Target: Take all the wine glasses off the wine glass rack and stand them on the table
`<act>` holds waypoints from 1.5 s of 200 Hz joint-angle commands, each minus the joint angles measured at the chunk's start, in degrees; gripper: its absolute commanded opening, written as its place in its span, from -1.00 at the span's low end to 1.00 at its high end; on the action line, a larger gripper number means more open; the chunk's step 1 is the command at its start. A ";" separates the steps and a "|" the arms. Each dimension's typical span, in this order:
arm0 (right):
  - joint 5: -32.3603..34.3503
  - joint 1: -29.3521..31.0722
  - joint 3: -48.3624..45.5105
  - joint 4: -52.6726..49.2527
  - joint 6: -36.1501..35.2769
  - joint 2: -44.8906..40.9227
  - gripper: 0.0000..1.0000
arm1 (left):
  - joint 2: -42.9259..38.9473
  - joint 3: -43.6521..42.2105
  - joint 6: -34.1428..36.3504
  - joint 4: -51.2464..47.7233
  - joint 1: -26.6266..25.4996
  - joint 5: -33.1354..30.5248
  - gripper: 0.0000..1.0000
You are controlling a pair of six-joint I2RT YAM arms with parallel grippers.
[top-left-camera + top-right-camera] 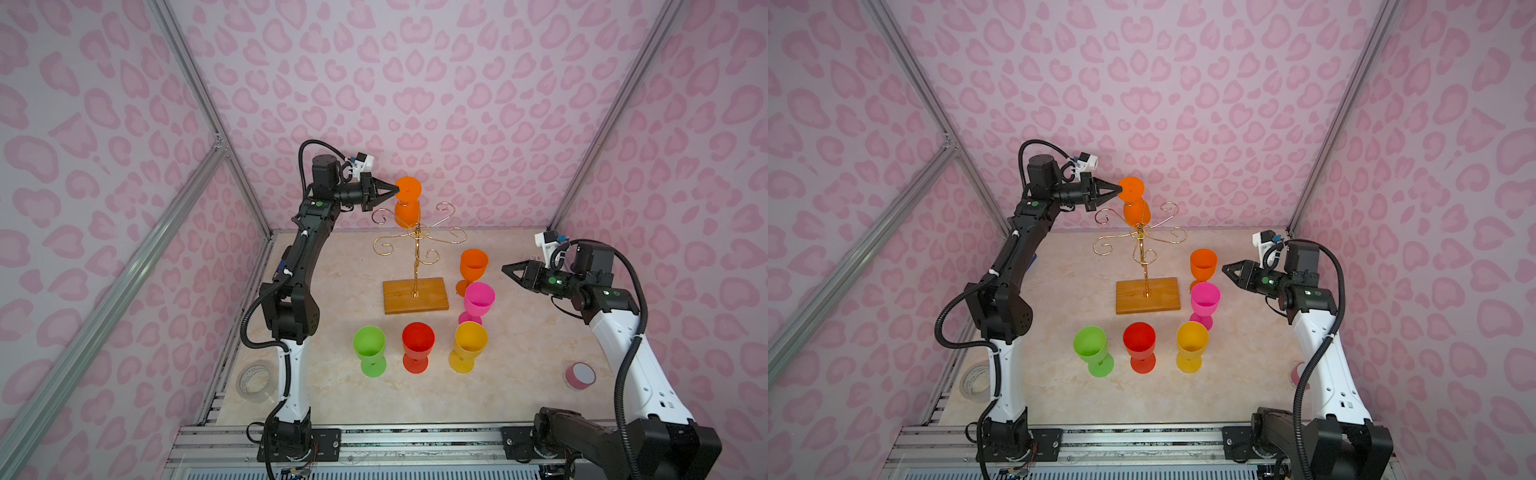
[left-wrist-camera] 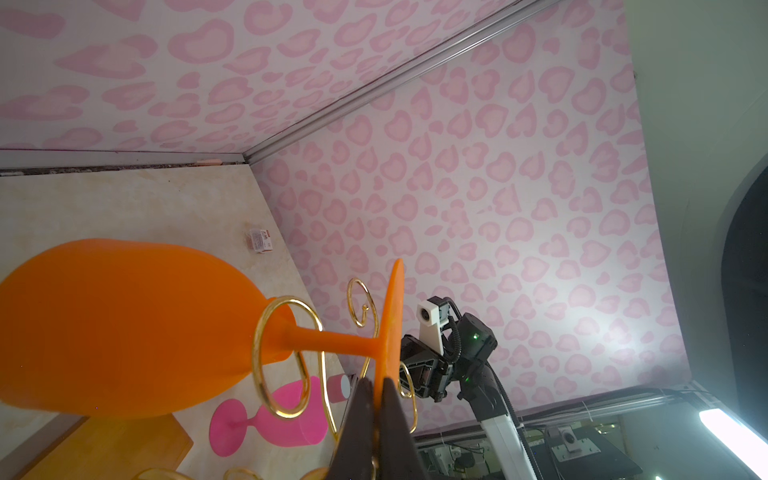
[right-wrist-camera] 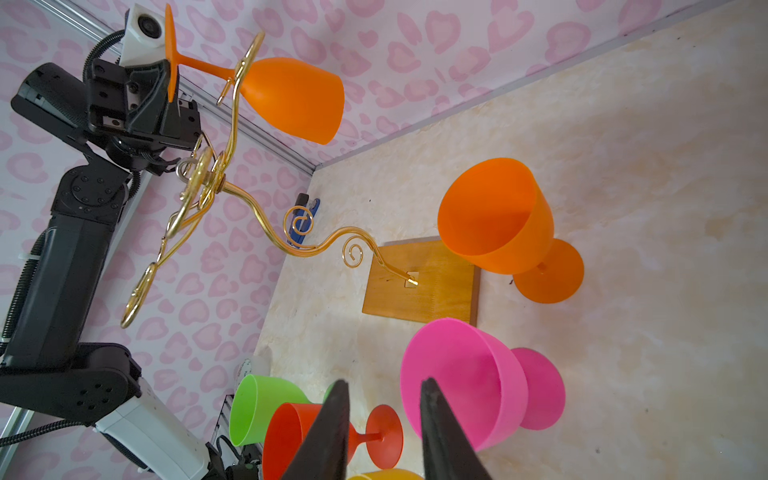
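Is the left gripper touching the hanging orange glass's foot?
Touching. The left wrist view shows the left gripper pinching the hanging orange wine glass by its foot rim.

The left arm (image 1: 293,266) and right arm (image 1: 611,336) are black above white lower shells, trailing ribbed black cable conduits (image 1: 249,328), with green round markings (image 1: 318,203), white camera mounts (image 1: 362,161), and a wedge-fingered black left gripper (image 1: 397,190) and right gripper (image 1: 504,268).

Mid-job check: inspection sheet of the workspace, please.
Surface: tabletop, no spills seen.
Job's things: wine glass rack upright; hanging orange glass inverted, stem through a spiral arm.
Clutter: green glass, red glass, yellow glass, pink glass, standing orange glass upright; pink tape roll, clear tape roll.
Grippers: left gripper shut on the hanging glass's foot; right gripper open, empty.
Cables: black conduits on both arms, clear of the rack.
Surroundings: pink heart-print walls.
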 commanded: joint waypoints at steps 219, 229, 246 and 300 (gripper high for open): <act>-0.78 -0.18 -1.26 0.78 -0.61 -0.88 -0.39 | -3.83 -4.03 2.24 4.22 -0.24 -0.43 -0.95; -0.78 -0.27 -1.41 0.87 -0.63 -0.95 -0.39 | -3.75 -4.05 1.97 4.39 -0.23 -0.50 -0.95; -0.83 -0.26 -1.63 0.96 -0.62 -1.04 -0.39 | -3.22 -3.83 1.23 5.12 -0.24 -0.64 -0.95; -0.97 -0.36 -1.59 1.21 -0.41 -0.91 -0.40 | -0.96 -1.69 -0.14 5.65 -0.97 -0.49 -0.95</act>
